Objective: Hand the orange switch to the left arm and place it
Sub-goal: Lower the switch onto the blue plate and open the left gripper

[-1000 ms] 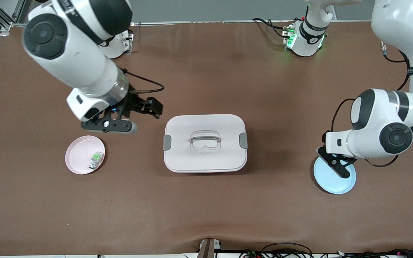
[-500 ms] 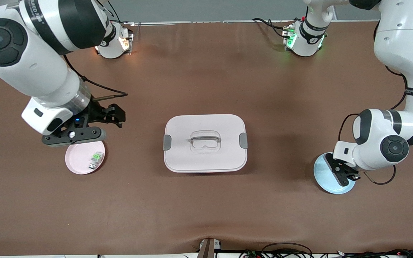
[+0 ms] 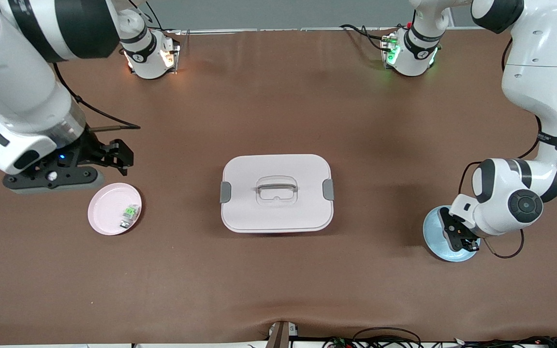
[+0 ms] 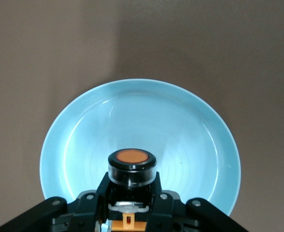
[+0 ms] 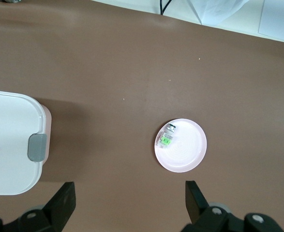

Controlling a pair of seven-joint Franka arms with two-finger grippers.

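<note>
My left gripper (image 3: 461,238) hangs low over the blue plate (image 3: 434,228) at the left arm's end of the table. In the left wrist view it (image 4: 131,189) is shut on the orange switch (image 4: 131,163), a black cylinder with a round orange cap, held just above the blue plate (image 4: 190,130). The hand hides the switch in the front view. My right gripper (image 3: 112,155) is open and empty, up over the table beside the pink plate (image 3: 107,209); its fingers stand wide apart in the right wrist view (image 5: 129,200). The white box (image 3: 276,193) sits mid-table between the arms.
A green-and-clear small switch (image 3: 130,213) lies on the pink plate; both show in the right wrist view, the switch (image 5: 167,138) and the plate (image 5: 190,152). A corner of the box with a grey latch (image 5: 37,147) shows there too.
My right arm has swung away from the box toward its own end of the table, past the pink plate. My left gripper has come down lower over the blue plate.
</note>
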